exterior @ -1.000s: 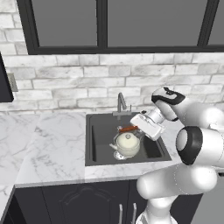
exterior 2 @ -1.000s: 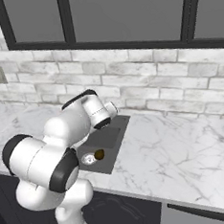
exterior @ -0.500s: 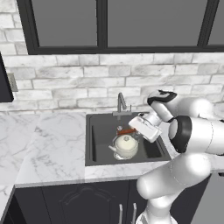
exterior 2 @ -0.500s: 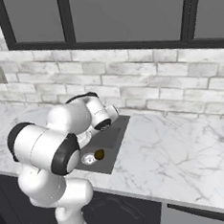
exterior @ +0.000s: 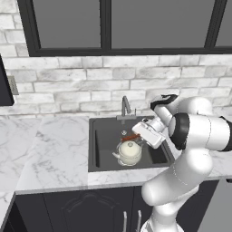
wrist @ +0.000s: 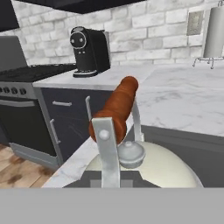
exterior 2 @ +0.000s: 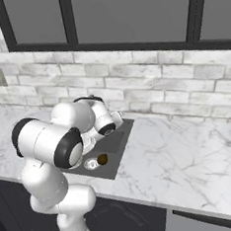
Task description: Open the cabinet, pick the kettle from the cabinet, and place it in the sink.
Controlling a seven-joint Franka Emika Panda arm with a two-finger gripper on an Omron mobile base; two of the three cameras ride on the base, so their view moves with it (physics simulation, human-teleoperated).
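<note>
Your gripper (exterior: pixel 134 136) is clenched on the silver bracket at the end of the reddish-brown handle (wrist: pixel 117 106) of the kettle (exterior: pixel 129 153), jaws nearly together around it. In the left base view the hand reaches in over the sink (exterior: pixel 102 142) from its right edge and meets the end of the handle just above the cream body. The kettle sits inside the basin, near the sink's middle and in front of the faucet (exterior: pixel 125 107), spout pointing toward the sink's left wall. You cannot tell from these pictures whether its base touches the sink floor or hangs just off it.

In the hand view the fingertips themselves are hidden at the bottom edge; you see the handle, its silver bracket and the lid knob (wrist: pixel 130 152) close up. In the right base view the arm covers most of the sink (exterior 2: pixel 119 148), the kettle is hidden behind it, and two small round shapes on the basin floor are too small to identify.
</note>
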